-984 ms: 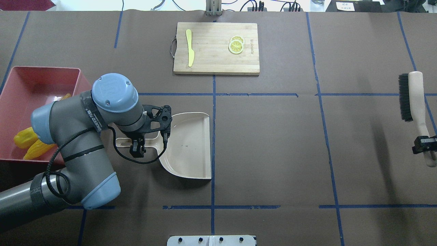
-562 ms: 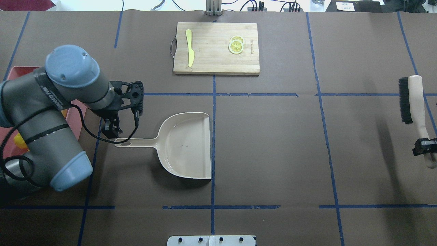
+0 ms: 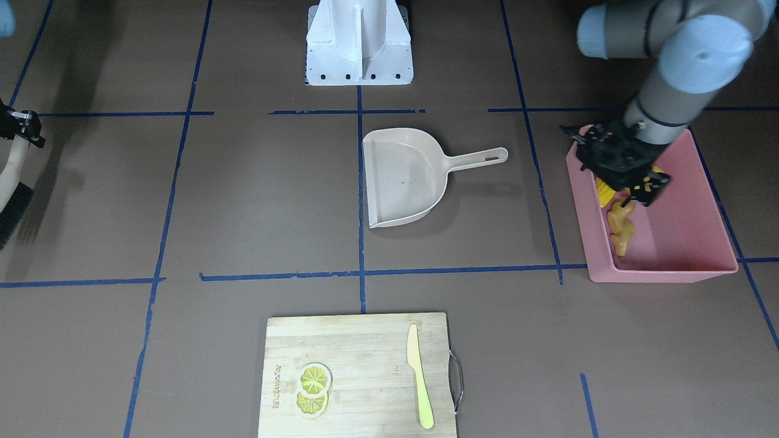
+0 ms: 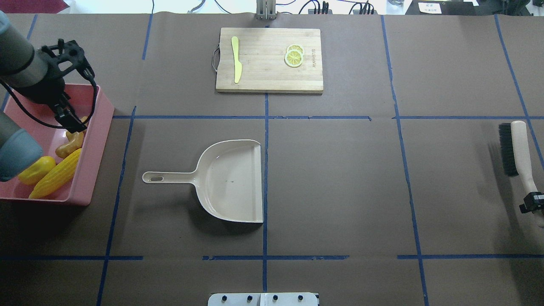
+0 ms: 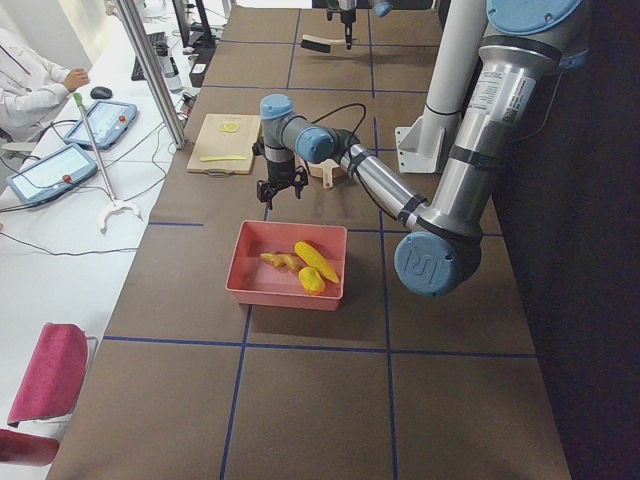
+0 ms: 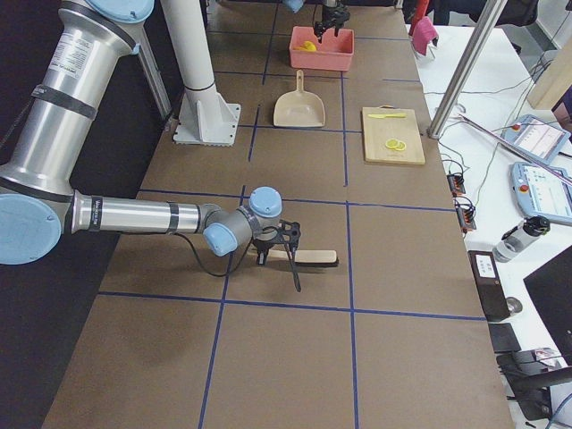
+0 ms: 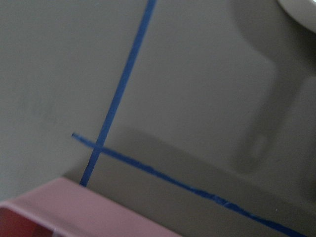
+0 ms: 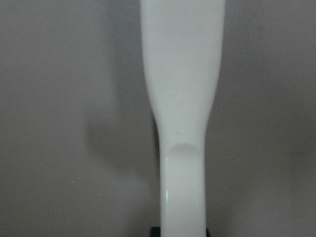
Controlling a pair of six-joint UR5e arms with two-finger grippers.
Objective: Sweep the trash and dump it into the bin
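The pink bin stands at the table's left end and holds the corn cob, the potato-like lump and the ginger root. My left gripper hangs empty over the bin's far part, well clear of the ginger, with its jaws apart. The beige dustpan lies empty and flat on the table's middle, apart from both grippers. My right gripper is shut on the handle of the brush at the far right, low over the table; the handle fills the right wrist view.
A wooden cutting board at the back centre carries a pale yellow-green knife and lemon slices. The robot base plate sits at the near edge. Blue tape lines cross the brown table cover.
My left gripper has left the dustpan handle and swung left and back to above the bin. My right arm has carried the brush nearer to the robot. The dustpan has stayed put.
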